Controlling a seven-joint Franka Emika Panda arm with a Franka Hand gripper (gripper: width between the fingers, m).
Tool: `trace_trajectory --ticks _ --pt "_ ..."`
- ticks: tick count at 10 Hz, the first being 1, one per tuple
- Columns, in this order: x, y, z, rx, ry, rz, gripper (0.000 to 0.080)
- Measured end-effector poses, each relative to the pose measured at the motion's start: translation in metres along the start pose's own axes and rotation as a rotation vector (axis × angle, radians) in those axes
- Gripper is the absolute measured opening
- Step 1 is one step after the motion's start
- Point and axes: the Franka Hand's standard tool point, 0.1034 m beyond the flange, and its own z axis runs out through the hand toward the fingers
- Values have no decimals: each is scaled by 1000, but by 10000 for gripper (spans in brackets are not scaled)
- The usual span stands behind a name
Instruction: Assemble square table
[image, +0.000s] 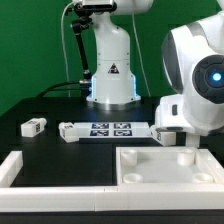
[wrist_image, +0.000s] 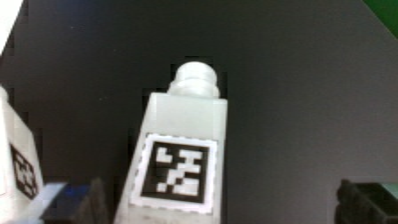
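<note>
One blocky white plastic leg (wrist_image: 180, 135), rounded peg tip, square tag, between wide-spread fingers (wrist_image: 368, 198), matte black table (wrist_image: 302, 60)

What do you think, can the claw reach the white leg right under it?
Probably yes. The claw is open, the leg lies on the black table between its fingers, and nothing I can see covers it.
</note>
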Motion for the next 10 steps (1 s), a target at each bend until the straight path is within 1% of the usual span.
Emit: trace_trajectory --ticks 1,2,3,4,5,6,10 --pt "2 0 6 -3 2 1 649" --pt "1 -1 9 -5 -1 0 649" --pt "2 -1 8 -5 0 0 519" --pt "2 -1 8 -5 0 0 519" --pt "2 -1 8 -5 0 0 381" --pt "2 -1 8 -5 0 0 288" --pt "2 -1 8 -5 0 0 288"
